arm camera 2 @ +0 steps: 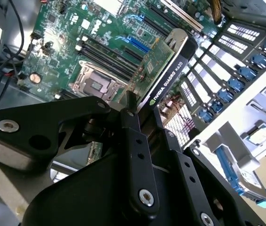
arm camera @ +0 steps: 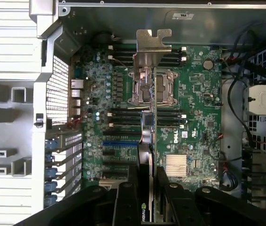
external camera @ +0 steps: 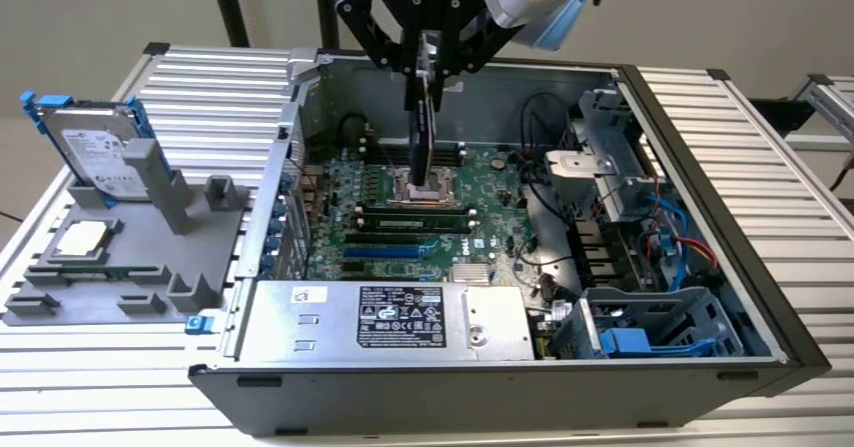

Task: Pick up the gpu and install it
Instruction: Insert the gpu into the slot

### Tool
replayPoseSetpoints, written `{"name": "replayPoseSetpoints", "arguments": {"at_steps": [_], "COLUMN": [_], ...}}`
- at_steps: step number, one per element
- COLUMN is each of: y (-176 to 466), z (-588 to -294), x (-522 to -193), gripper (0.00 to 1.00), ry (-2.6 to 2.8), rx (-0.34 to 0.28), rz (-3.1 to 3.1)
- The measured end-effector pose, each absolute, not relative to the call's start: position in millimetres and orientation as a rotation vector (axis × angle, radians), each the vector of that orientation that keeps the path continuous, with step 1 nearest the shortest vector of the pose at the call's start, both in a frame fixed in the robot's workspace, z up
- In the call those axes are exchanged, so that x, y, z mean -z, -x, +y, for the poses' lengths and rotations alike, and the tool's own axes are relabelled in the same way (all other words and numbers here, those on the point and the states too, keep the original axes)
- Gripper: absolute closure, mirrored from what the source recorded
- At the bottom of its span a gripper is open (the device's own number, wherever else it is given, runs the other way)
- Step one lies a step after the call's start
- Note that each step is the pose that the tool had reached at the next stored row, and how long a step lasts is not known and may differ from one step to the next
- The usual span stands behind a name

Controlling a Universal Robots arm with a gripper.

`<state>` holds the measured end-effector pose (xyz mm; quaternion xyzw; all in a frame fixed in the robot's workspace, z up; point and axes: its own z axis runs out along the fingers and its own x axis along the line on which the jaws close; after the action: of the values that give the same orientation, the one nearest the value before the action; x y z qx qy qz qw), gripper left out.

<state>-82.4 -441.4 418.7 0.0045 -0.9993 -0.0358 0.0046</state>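
**GPU in claw, over the board, not seated**

Exterior view, L to R:

- The grey moulded fixture tray (external camera: pixel 100 287) sits on the ribbed metal table (external camera: pixel 747 147). A silver hard drive w/ blue clips (external camera: pixel 96 152) stands in it, and a small square silver CPU chip (external camera: pixel 83 239) lies flat. Neither is ours.
- The open dark-grey PC case (external camera: pixel 507 392) is next. Its rear slot covers w/ blue latches (external camera: pixel 276 222) line the wall on the exterior view's left.
- Centre: the black two-finger gripper (external camera: pixel 427 62) pinches the gpu (external camera: pixel 420 127), a thin card w/ one green board face, a black shroud on the other and a silver end bracket.
- The card is held level, long axis running front to back over the case.
- It's well above the square metal CPU socket (external camera: pixel 424 189) on the green motherboard (external camera: pixel 400 232).
- Far right: the grey drive cage w/ blue clips (external camera: pixel 694 312), well apart from the card.

In both wrist views the fingers (arm camera: pixel 126 193) (arm camera 2: pixel 130 127) clamp the card's two faces, w/ the bracket at the far end in the first only.

Step, imo: pick is done and install is at the align stage.

- The card isn't over an expansion slot. The blue slot (arm camera: pixel 121 142) lies off to one side.
- The card's plane looks crosswise to the slot run.

Next move calls for:

- connector edge kept facing the board
- bracket turned toward the rear slot covers
- card lined up w/ a slot, then a straight, even press w/o snagging cables
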Motion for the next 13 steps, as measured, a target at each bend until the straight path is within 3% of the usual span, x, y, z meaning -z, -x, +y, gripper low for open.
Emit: {"name": "replayPoseSetpoints", "arguments": {"at_steps": [13], "y": [82.5], "z": [-441.4], "x": [-418.7], "gripper": [1.00], "ry": [-0.146], "rx": [0.111], "rz": [-3.124]}}
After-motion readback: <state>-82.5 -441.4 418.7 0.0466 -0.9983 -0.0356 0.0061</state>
